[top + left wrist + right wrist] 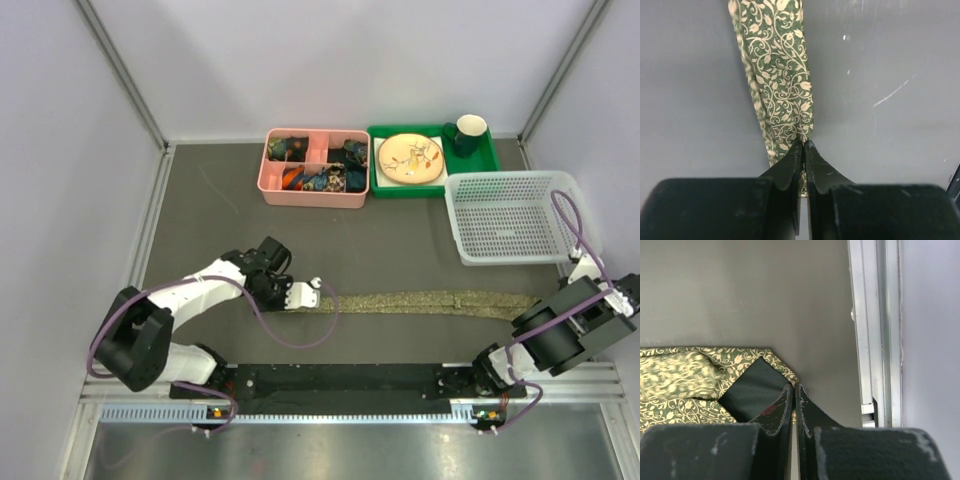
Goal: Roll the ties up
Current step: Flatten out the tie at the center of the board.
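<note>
The tie (430, 300) lies stretched flat across the dark table, left to right. It looks olive-tan from above. The wrist views show green fabric with a cream vine pattern. My left gripper (312, 292) is shut on its folded left end. In the left wrist view the tie (780, 75) runs straight away from the closed gripper (804, 142). My right gripper (533, 308) is shut on the pointed tip of the wide right end. There the tie (690, 375) shows its dark lining, with the closed gripper (794, 386) at the tip.
A white mesh basket (510, 215) stands at the right, just behind the tie's wide end. A pink compartment box (314, 165) and a green tray (385, 183) with a plate (410, 158) and a mug (468, 133) sit at the back. A metal rail (872, 315) borders the table's right side.
</note>
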`<action>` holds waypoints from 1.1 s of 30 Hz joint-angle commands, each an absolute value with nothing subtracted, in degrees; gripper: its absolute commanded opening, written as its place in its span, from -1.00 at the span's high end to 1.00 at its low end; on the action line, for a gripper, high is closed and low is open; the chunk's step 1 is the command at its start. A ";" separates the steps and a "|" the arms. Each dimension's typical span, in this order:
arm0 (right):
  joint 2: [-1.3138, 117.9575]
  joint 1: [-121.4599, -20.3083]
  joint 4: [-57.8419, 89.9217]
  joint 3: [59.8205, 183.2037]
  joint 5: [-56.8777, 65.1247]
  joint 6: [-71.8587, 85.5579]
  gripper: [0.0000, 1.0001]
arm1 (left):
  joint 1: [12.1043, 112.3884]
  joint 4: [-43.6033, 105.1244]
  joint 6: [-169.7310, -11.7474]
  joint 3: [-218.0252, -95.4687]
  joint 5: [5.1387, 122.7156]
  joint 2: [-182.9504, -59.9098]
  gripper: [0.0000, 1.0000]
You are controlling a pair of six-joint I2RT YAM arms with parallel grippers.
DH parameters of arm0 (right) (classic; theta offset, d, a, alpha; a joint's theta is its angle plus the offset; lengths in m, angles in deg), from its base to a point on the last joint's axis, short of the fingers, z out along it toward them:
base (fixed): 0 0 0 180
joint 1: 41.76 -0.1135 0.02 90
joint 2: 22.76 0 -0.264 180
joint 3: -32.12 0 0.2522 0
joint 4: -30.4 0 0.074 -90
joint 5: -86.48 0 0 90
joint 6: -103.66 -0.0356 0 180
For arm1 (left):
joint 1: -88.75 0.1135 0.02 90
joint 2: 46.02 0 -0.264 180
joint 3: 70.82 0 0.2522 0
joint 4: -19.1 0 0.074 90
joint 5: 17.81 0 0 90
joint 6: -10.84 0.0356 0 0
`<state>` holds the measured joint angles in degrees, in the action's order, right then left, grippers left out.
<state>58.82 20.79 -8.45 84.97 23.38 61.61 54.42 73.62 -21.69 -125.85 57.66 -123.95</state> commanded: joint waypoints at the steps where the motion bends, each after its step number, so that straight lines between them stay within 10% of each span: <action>1: 59.33 21.88 -5.16 85.52 19.68 63.32 1.00 | 55.61 74.79 -19.66 -124.57 60.06 -121.09 0.81; 6: 58.10 22.49 -5.42 86.22 20.30 63.24 1.00 | 55.87 75.05 -18.60 -123.95 62.34 -120.20 0.33; 12: 54.50 23.72 -7.00 88.59 23.11 62.80 1.00 | 55.87 74.97 -22.99 -127.99 57.87 -118.45 -0.93; 29: 53.09 23.99 -2.67 98.52 20.47 58.04 1.00 | 57.10 68.02 -33.19 -130.02 53.91 -117.22 -0.98; 33: 52.31 24.07 -15.04 102.39 24.68 62.17 0.02 | 58.25 68.19 -37.39 -131.07 51.89 -114.50 -0.98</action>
<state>53.14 23.43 -5.01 97.60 20.43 58.98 57.28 69.99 -32.35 -129.68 55.26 -118.25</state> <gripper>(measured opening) 0.303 0.987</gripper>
